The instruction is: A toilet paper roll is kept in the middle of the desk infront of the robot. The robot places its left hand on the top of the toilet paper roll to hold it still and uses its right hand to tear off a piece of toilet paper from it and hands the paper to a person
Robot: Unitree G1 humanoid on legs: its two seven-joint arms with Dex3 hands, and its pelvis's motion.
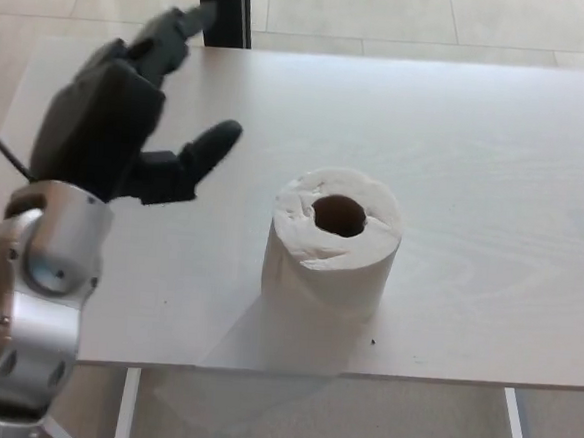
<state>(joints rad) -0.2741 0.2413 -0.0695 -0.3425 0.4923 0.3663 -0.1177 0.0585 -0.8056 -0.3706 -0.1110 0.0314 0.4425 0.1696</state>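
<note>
A pale, faintly wood-grained desk point(478, 142) fills most of the head view, set on a light tiled floor point(406, 17), with a dark vertical post point(224, 9) standing beyond the far edge and cut off by the top of the picture.

At the left, the robot's left hand point(113, 131) hangs raised above the desk's left side, its black back turned toward the camera and tilted up and away. The two thick fingers point(170, 35) reach toward the far edge, and the thumb point(201, 153) juts out to the right, toward the roll. The fingers are spread apart and grip nothing. The silver wrist and forearm point(31, 301) drop out of the picture at the lower left corner, and a thin dark cable point(1, 154) shows only partly at the left edge. The palm side is hidden.

Right of the hand, and apart from it, the toilet paper roll point(332, 247) stands upright near the desk's front edge, around its middle, the dark core hole facing up. Its top is rumpled. A loose sheet point(262, 362) trails from the roll's lower left over the front edge; it blends with the desk and its outline is hard to make out.

The right hand does not show.
</note>
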